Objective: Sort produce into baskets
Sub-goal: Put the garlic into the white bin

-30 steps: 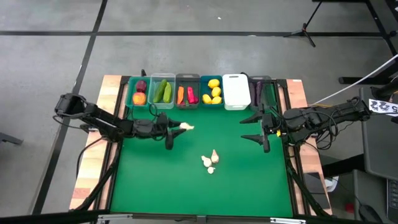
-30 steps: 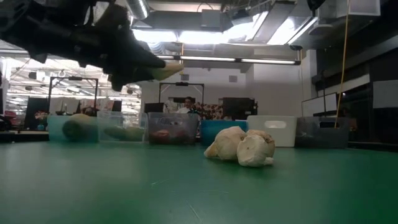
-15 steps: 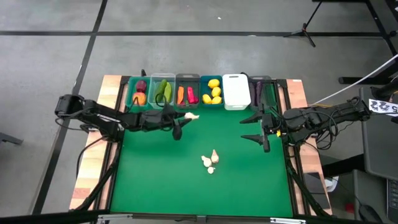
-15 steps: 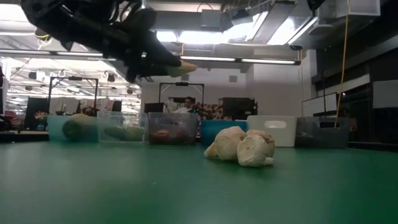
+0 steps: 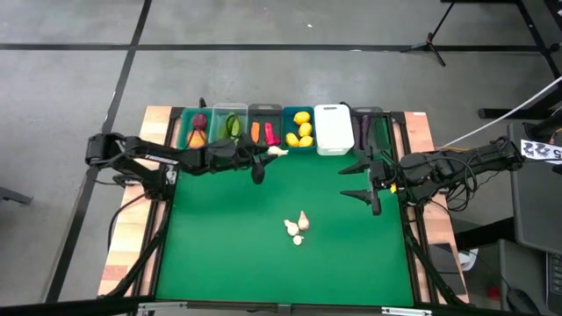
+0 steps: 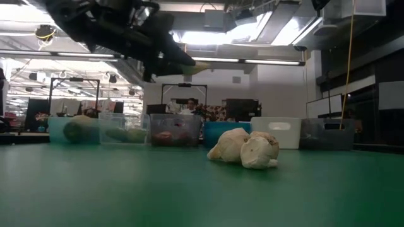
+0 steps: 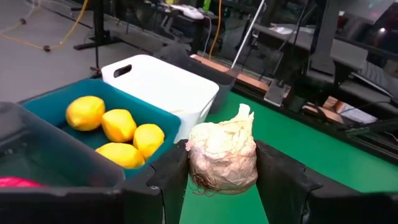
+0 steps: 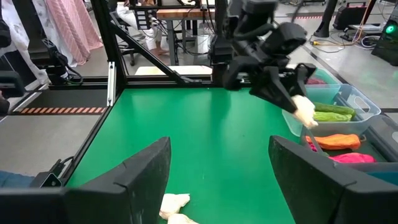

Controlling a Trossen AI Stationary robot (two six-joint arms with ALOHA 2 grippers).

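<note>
A: Our left gripper (image 7: 221, 165) has its fingers (image 7: 168, 177) pinched on a garlic (image 7: 222, 155), carried above the surface (image 5: 263, 246) near the bin row, by the blue bin (image 5: 300, 129) of lemons (image 7: 118, 124).

B: We'd judge the white bin (image 5: 334, 128) as the target. Let's centre over it before we let go, and release low so it doesn't bounce out.

A: The bulb is papery, lumpy, with a pointed tip; the bins are smooth hard plastic.

B: Three more garlics (image 5: 298, 227) lie mid-surface. Our right gripper (image 5: 364, 183) waits by the right edge, fingers spread wide, empty.
</note>
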